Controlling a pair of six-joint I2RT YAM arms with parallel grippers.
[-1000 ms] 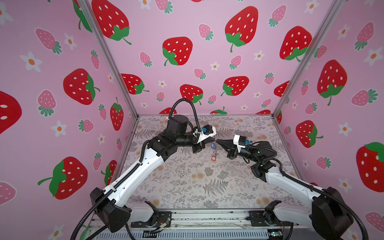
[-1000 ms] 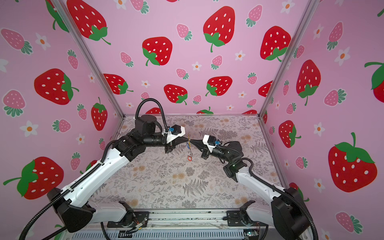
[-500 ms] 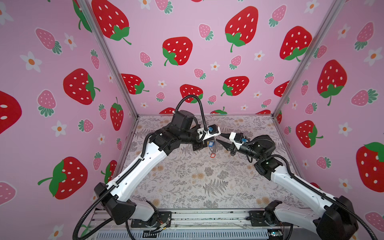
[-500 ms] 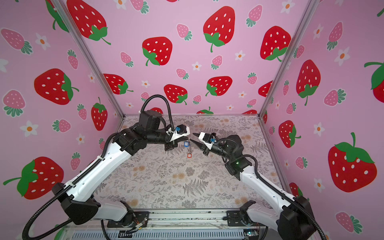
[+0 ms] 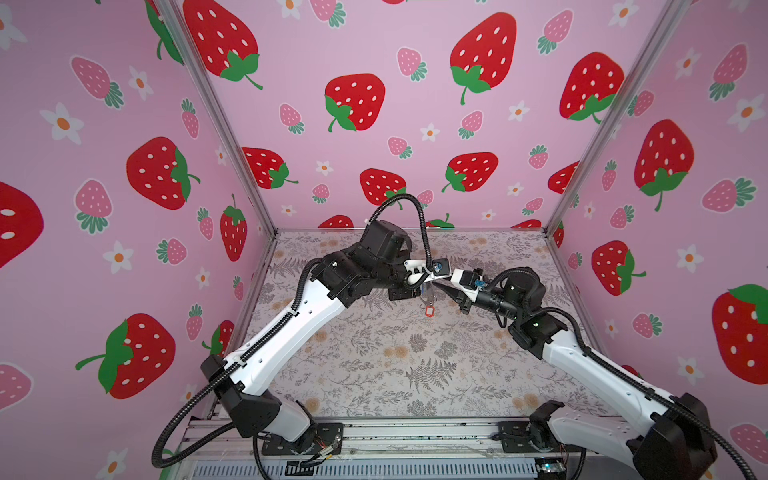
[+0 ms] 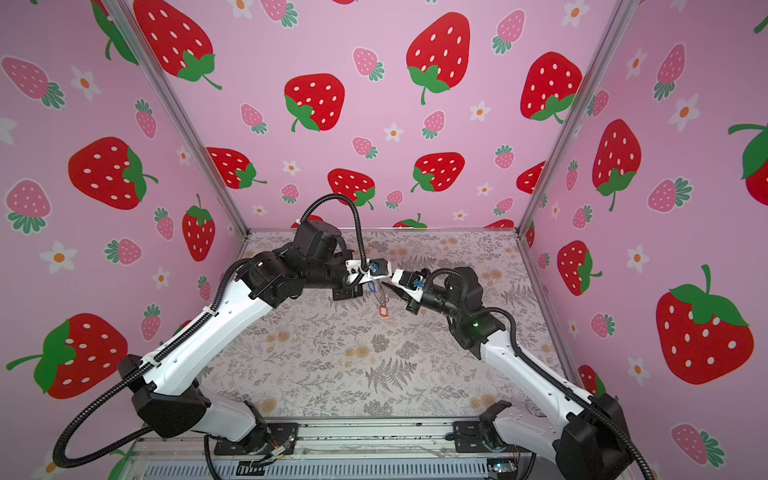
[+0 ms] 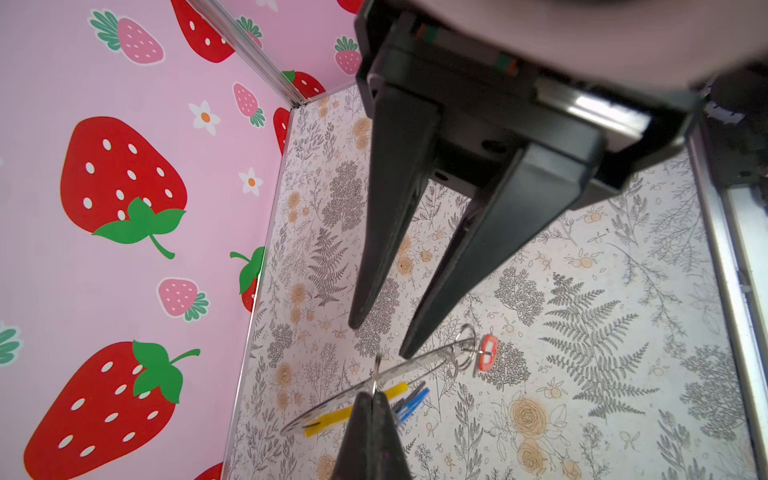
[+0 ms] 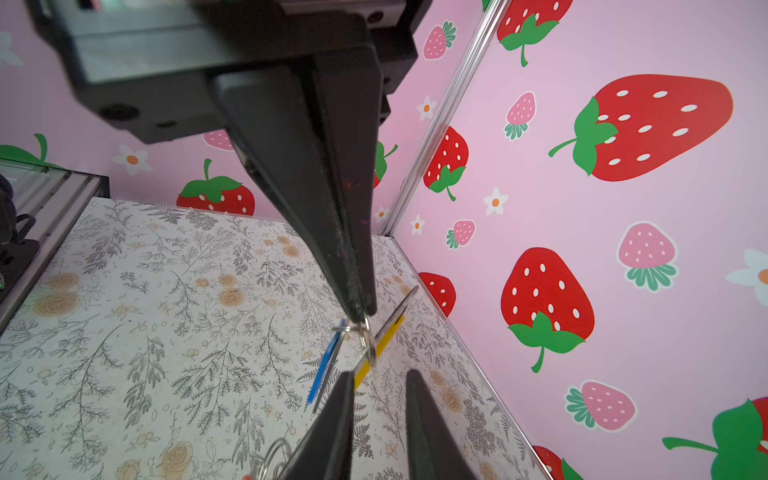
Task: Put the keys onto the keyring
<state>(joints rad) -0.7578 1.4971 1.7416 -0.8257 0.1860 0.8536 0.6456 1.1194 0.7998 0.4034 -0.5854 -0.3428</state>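
Observation:
The keyring (image 7: 419, 361) is a thin grey hoop with a yellow segment (image 8: 380, 345). It hangs in the air above the floral floor. My left gripper (image 7: 372, 395) is shut at the hoop's edge, and a small split ring sticks out of its tips (image 8: 361, 313). The blue-tagged key (image 7: 411, 405) hangs from that ring beside the yellow part. The red-tagged key (image 7: 487, 353) dangles on the hoop's far end, seen in both top views (image 5: 429, 311) (image 6: 383, 311). My right gripper (image 8: 379, 374) is open with nothing between its fingers, one fingertip (image 7: 405, 353) right by the hoop.
The floral floor (image 5: 415, 365) is boxed in by pink strawberry walls with metal corner posts (image 5: 582, 166). A metal rail (image 5: 374, 436) with both arm bases runs along the front edge. The two grippers meet tip to tip near the middle back (image 5: 430, 286).
My right gripper, shut a second ago, now stands open beside the hoop. The left wrist has shifted a little to the right and stays shut. The hanging red tag has hardly moved.

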